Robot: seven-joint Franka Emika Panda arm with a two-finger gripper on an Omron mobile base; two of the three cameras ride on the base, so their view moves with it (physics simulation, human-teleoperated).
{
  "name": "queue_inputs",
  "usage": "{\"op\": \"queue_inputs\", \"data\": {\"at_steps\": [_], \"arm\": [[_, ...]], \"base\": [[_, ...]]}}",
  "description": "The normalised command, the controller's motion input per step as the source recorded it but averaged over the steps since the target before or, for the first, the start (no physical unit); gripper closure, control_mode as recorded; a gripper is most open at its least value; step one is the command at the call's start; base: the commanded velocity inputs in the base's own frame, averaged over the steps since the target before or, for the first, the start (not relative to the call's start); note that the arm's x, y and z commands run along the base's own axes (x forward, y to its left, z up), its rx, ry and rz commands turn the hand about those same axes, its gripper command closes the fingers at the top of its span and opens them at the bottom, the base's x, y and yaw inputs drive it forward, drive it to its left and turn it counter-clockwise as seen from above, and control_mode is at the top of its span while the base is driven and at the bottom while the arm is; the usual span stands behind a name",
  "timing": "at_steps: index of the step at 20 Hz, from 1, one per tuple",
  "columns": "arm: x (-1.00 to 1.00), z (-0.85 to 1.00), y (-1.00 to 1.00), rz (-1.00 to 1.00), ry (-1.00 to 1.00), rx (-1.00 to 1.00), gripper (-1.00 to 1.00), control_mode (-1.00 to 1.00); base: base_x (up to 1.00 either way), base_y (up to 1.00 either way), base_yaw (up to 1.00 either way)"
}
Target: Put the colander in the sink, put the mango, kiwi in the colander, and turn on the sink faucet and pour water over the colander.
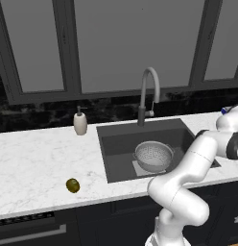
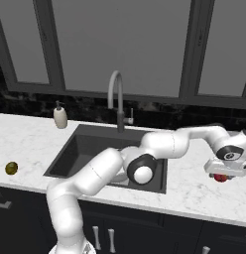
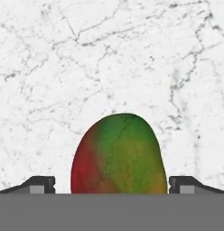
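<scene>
My two-finger gripper hangs low over the white marble counter to the right of the dark grey rectangular sink, its jaws spread wide on either side of the red-and-green rounded mango, which lies on the stone between them. The silver perforated metal colander sits in the basin below the tall grey gooseneck faucet. The small olive-brown oval kiwi rests on the counter left of the sink, near the front edge.
</scene>
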Motion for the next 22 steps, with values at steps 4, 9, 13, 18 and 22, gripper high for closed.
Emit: {"op": "queue_inputs", "data": {"at_steps": [4, 9, 13, 18, 22], "arm": [[0.0, -0.26, 0.08, 0.0, 0.04, 0.0, -1.0, -1.0], [0.0, -0.31, 0.35, 0.0, 0.05, -0.02, 1.0, -1.0], [0.0, -0.15, 0.31, 0.01, 0.0, -0.06, 1.0, -1.0], [-0.08, -0.13, 0.42, 0.04, 0.0, -0.09, 1.0, -1.0], [-0.39, -0.01, 0.69, 0.08, -0.03, -0.09, 1.0, -1.0]], "base": [[0.0, 0.0, 0.0], [0.0, 0.0, 0.0], [0.0, 0.0, 0.0], [0.0, 0.0, 0.0], [0.0, 0.0, 0.0]]}}
